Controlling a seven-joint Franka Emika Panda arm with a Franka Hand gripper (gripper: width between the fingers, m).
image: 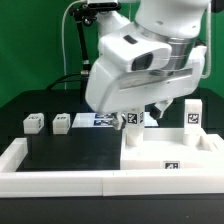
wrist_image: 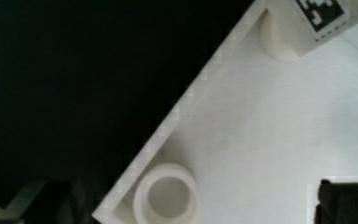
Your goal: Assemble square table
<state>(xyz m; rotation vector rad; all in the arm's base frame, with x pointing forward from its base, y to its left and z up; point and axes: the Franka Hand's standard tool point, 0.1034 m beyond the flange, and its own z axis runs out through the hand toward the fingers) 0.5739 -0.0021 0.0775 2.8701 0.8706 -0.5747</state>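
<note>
**Claw over an empty slab corner, loose legs off to one side**

The large flat white plastic square slab [image: 170, 152] lies flat on the black counter [image: 60, 150], at the exterior view's right. The claw [wrist_image: 181, 200] is held over the slab's near corner on the exterior view's left. Its dark fingers [wrist_image: 348, 198] are spread wide and released, with nothing grasped between them. In the wrist view a round corner hole [wrist_image: 167, 195] is seen between the fingers, just beside the slab's straight edge. An upright white tagged leg block [image: 191, 113] stands at the slab's far corner, well apart from the claw toward the exterior view's right. A short white tagged leg block [image: 34, 122] and a second like block [image: 61, 122] lie on the counter, well apart from the claw toward the exterior view's left. The coming move is judged to turn on this offset. A loose leg is to be fetched from the exterior view's left and brought over the open hole.
</note>
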